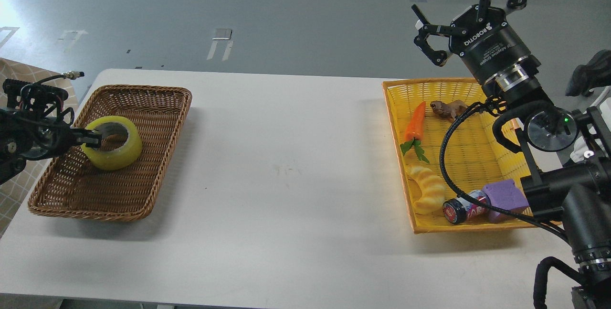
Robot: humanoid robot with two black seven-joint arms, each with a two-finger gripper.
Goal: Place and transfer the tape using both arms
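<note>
So the tape (113, 143) is sitting tilted in the brown wicker basket (143, 194) on the left side of the white table (286, 165); the left gripper (90, 138) comes in low from the edge and has a finger poked into the roll's core with the wall of the roll pinched, as far as I can tell, since that end is dark and partly hidden. The right gripper (470, 10) is up high above the far corner of the yellow basket (470, 156), fingers spread wide, holding nothing. In that yellow basket: a toy carrot (414, 122), a brown toy (447, 109), a pale croissant toy (427, 188), a small can (465, 207) and a purple block (506, 195).
</note>
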